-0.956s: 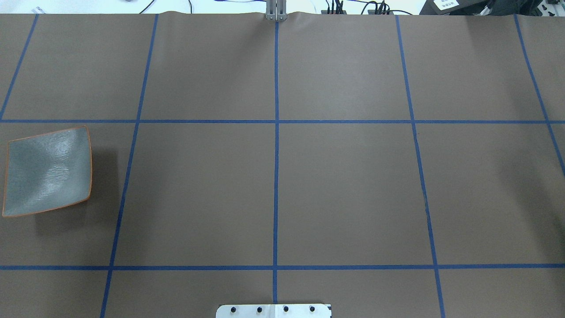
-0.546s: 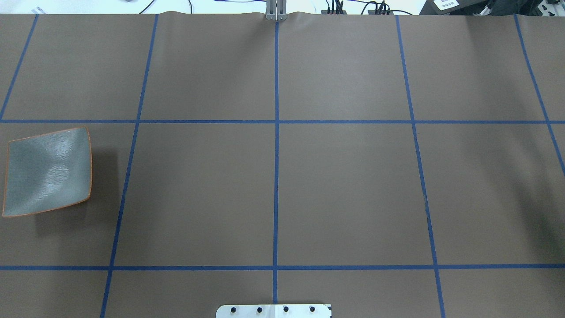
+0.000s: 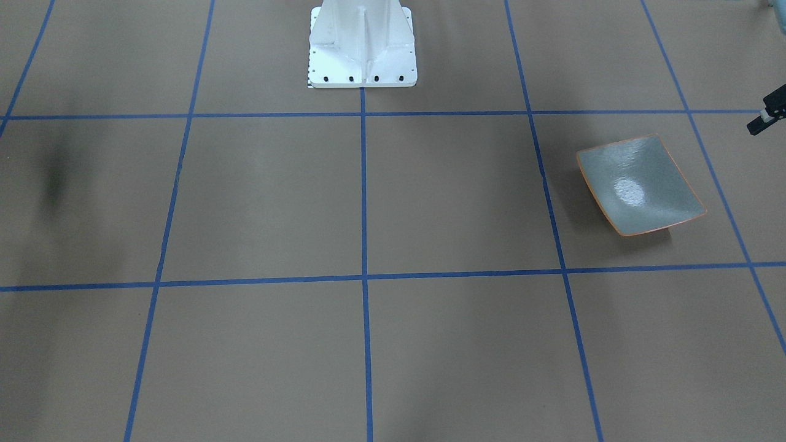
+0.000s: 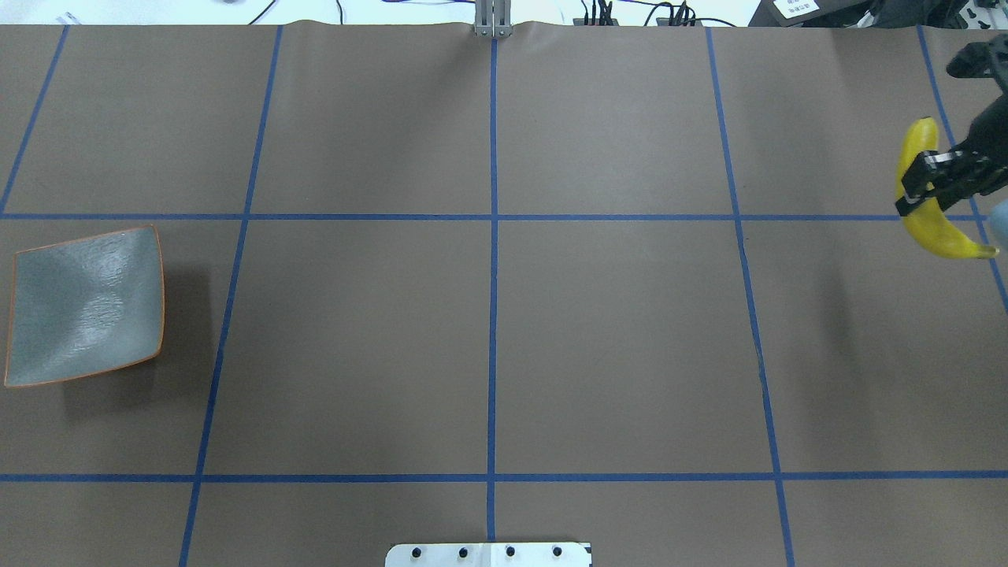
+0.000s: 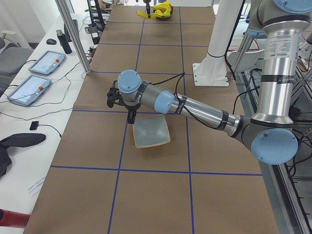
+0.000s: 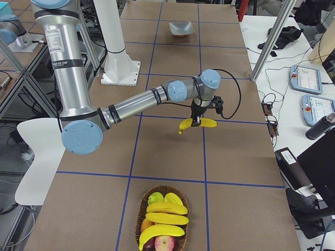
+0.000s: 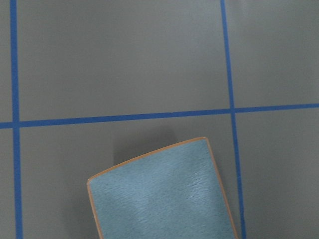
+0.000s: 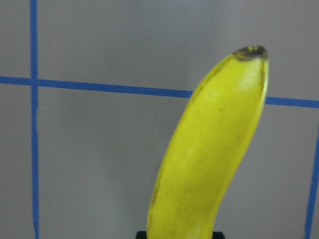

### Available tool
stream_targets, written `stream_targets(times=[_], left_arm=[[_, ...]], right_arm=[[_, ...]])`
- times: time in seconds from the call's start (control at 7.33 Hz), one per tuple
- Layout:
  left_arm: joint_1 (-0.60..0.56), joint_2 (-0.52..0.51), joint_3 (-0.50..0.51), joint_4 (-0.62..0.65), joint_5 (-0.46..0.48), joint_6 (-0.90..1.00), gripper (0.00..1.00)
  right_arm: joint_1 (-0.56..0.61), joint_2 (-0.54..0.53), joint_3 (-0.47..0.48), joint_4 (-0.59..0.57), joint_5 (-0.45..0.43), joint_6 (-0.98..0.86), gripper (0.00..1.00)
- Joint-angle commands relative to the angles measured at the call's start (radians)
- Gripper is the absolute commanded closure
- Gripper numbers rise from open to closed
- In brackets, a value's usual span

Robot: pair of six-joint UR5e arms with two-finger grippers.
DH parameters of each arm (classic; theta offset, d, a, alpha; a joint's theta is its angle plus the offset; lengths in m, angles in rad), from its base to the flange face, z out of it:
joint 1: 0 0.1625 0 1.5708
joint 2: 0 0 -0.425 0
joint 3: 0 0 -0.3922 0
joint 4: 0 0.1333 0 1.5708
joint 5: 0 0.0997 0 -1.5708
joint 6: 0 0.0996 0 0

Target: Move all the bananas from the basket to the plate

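A robotics lab: two industrial arms (image 6: 136, 107) over a surface (image 4: 614, 339) taped into a blue grid (image 4: 493, 315), teach pendants (image 5: 47, 62) on a side desk (image 5: 48, 95).

Even, diffuse light from above falls on the brown worktop (image 4: 614, 339), leaving soft-edged shadows and one darker smear at the front-facing view's left. A pale glare patch sits on the glossy plate (image 3: 660, 169); the banana (image 8: 214, 159) close to the right wrist camera looks slightly soft.

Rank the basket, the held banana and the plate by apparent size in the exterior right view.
1. basket, nearest the camera.
2. held banana.
3. plate, smallest-looking, but farthest away, so its true rank against the banana is unsure.
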Motion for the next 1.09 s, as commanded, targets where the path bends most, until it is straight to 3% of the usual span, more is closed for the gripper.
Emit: stream_targets(times=[0.0, 0.41, 0.68, 0.96], left_arm=[[0.037, -0.154, 0.067, -0.002, -0.085, -0.113, 0.01], [0.136, -0.287, 0.123, -0.003, -0.101, -0.173, 0.01], [0.192, -0.395, 0.158, -0.005, -0.103, -0.289, 0.02], [0.233, -0.436, 0.158, -0.093, -0.132, -0.394, 0.02]], right_arm=[[-0.152, 0.174, 0.010, -0.035, 0.033, 0.207, 1.00], [-0.340, 0.361, 0.024, -0.029, 0.030, 0.411, 1.00], [-0.398, 0.481, 0.009, 0.012, 0.031, 0.565, 1.00], [-0.440, 0.494, -0.031, 0.267, 0.033, 0.812, 1.00]])
